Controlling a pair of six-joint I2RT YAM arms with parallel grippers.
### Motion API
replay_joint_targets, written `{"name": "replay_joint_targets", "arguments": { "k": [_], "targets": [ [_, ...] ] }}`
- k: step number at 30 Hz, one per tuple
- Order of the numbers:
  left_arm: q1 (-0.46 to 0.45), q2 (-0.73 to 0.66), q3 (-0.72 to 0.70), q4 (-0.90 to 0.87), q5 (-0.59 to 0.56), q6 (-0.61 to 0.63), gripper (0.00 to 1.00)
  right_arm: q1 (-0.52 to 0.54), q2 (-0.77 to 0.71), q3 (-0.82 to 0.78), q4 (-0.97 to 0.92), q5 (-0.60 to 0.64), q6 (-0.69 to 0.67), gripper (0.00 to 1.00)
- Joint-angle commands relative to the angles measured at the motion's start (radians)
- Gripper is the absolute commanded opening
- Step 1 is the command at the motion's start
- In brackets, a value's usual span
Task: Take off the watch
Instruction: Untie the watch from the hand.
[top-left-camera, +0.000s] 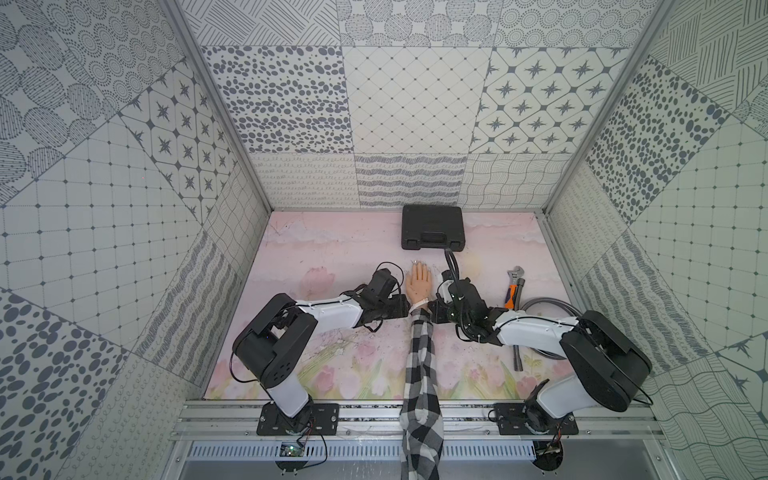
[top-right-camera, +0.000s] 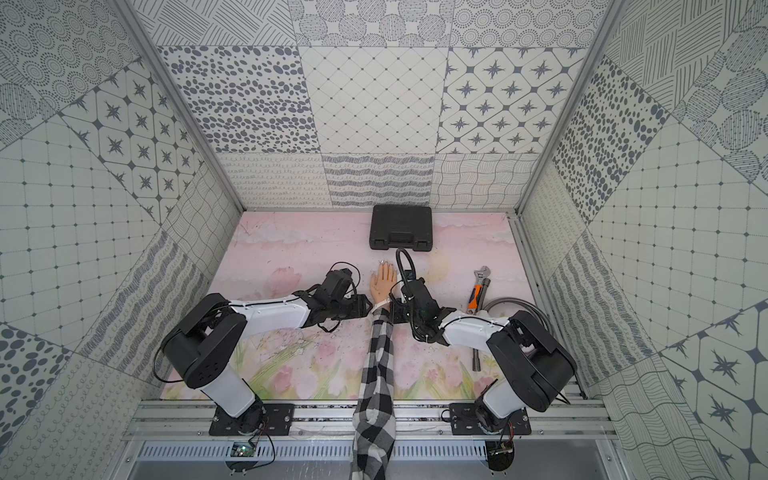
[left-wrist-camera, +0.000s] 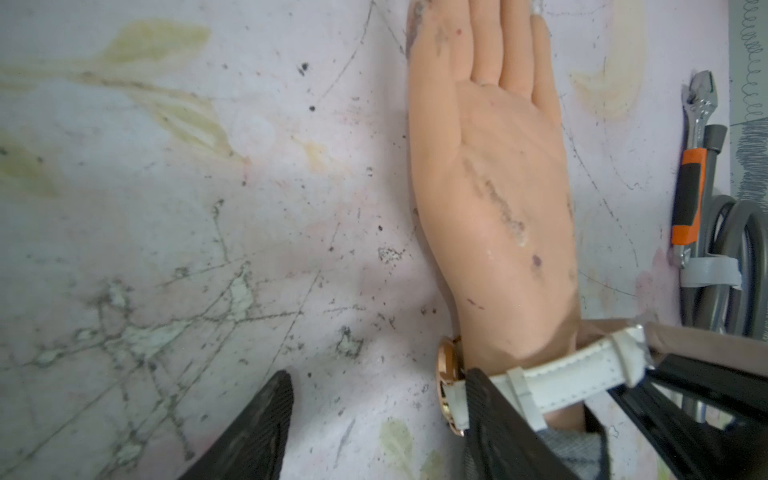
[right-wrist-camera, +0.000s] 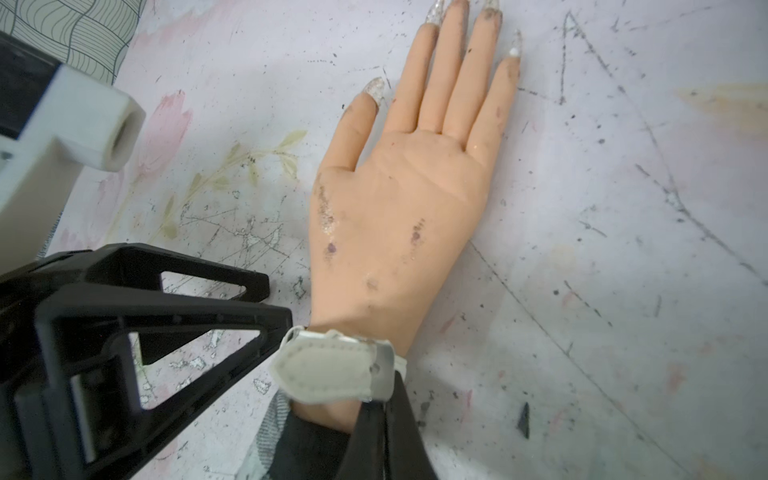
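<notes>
White with stitched edges, the strap of the watch (left-wrist-camera: 573, 374) wraps the wrist of the mannequin hand (right-wrist-camera: 399, 216). It sits just far of the checked sleeve (top-left-camera: 419, 374), mid-table between your two arms. The round body has a rose-gold rim and sits on the side of the wrist facing your left gripper (left-wrist-camera: 380, 376). A silvery buckle lies on top of the wrist beside the pointed strap tip. Your left gripper stands parted at a middling width, with the watch body between its fingers (left-wrist-camera: 257, 432) and one finger crossing the strap. Your right gripper (right-wrist-camera: 388, 399) is pinched tight on the strap at the buckle.

You only get the watch body edge-on, so the dial cannot be read. In both top views the watch is a thin pale band crowded by the two gripper heads. The sleeve hides the forearm, and the right wrist view cuts off some nail tips.

Underneath is a scuffed, scratched pink mat (top-left-camera: 332, 257) printed with flowers. At its far edge lies a black carry case (top-left-camera: 432, 227). To the right, a wrench (top-left-camera: 513, 286) with an orange-and-black grip lies beside a coiled grey hose (top-left-camera: 540, 307). Patterned grey-and-white panels (top-left-camera: 415, 104) wall the booth.
</notes>
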Motion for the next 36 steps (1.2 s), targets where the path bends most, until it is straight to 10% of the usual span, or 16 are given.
{"name": "replay_joint_targets", "arguments": {
  "k": [1, 18, 36],
  "targets": [
    [0.015, -0.023, -0.006, -0.113, 0.022, -0.027, 0.68, -0.009, -0.075, 0.053, -0.013, -0.028, -0.062, 0.00],
    [0.038, -0.100, 0.084, -0.157, 0.056, -0.020, 0.68, -0.017, 0.093, 0.195, -0.406, -0.027, -0.169, 0.00],
    [0.016, 0.053, 0.290, -0.151, 0.130, -0.028, 0.69, -0.103, -0.131, 0.064, -0.205, -0.175, -0.177, 0.00]
  ]
}}
